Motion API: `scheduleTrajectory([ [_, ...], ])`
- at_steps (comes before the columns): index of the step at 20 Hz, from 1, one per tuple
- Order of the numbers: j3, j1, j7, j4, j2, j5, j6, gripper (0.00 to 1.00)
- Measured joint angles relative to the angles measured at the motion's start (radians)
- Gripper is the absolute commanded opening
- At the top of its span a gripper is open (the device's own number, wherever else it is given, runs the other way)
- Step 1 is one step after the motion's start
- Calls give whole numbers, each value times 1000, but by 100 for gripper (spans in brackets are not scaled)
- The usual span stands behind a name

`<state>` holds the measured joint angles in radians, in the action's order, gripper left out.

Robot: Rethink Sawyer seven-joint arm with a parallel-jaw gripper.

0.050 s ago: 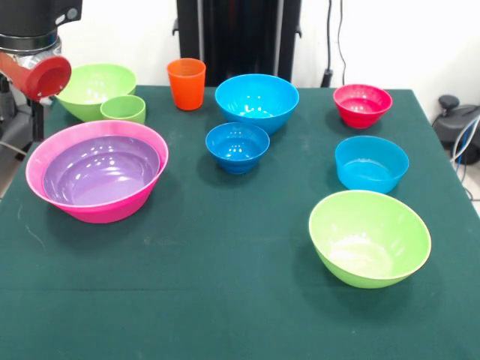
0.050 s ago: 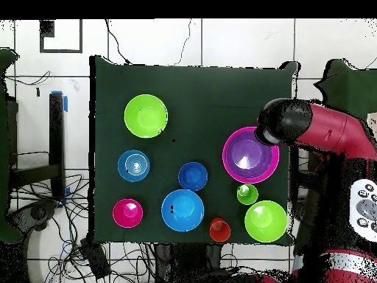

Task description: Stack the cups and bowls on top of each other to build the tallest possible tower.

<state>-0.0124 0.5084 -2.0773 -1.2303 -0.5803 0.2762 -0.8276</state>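
Overhead view: green cloth table on white tiled floor, cables beside; tool state seemingly hidden.

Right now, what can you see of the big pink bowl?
The pink bowl is the widest on the table, of glossy plastic, upright on the green cloth near one edge. A purple bowl sits nested inside it, leaving a pink rim all round. Nothing else touches it; the small green cup stands apart behind.

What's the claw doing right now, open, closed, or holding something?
Claw: cannot be told; only the arm shows, beside the pink bowl.
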Motion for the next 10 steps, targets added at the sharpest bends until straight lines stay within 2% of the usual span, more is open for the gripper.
scheduleTrajectory([
  [10,18,0,0,0,0,0,0,100],
])
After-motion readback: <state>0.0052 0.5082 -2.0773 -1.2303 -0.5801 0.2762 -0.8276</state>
